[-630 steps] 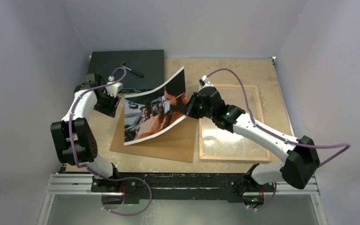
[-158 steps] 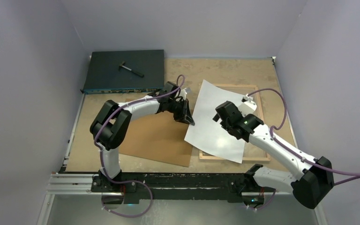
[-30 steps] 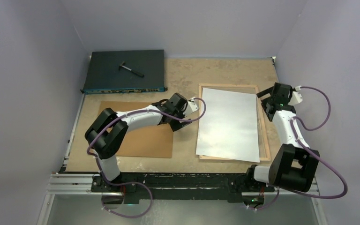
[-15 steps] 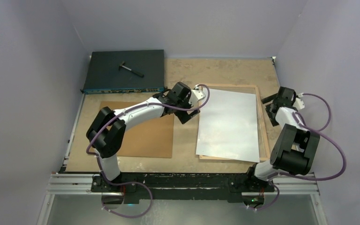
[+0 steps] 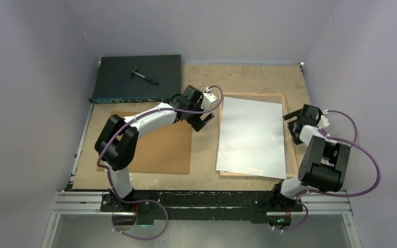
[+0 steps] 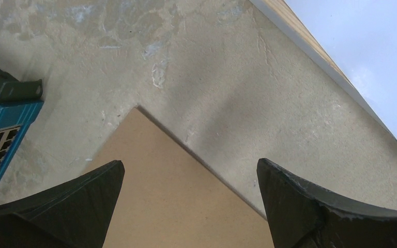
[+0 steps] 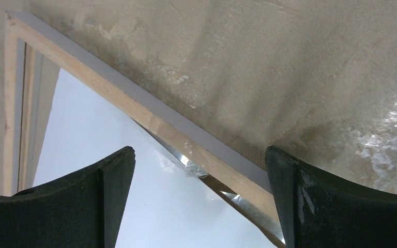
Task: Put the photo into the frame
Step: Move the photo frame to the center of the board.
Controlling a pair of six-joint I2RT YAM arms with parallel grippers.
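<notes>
Watching from my remote station, I saw the photo (image 5: pixel 250 137) lying white back up on the frame (image 5: pixel 250 94), slightly askew, its near left corner jutting past the frame's left rail. My left gripper (image 6: pixel 190 163) hung with fingers spread above the backing board's (image 5: pixel 160 150) far right corner. My right gripper (image 7: pixel 199 155), fingers likewise apart and empty, hung beside the frame's right rail.

Wooden frame (image 5: pixel 251 95), smooth white photo (image 5: pixel 250 137), rough mottled table (image 5: pixel 238 77).
</notes>
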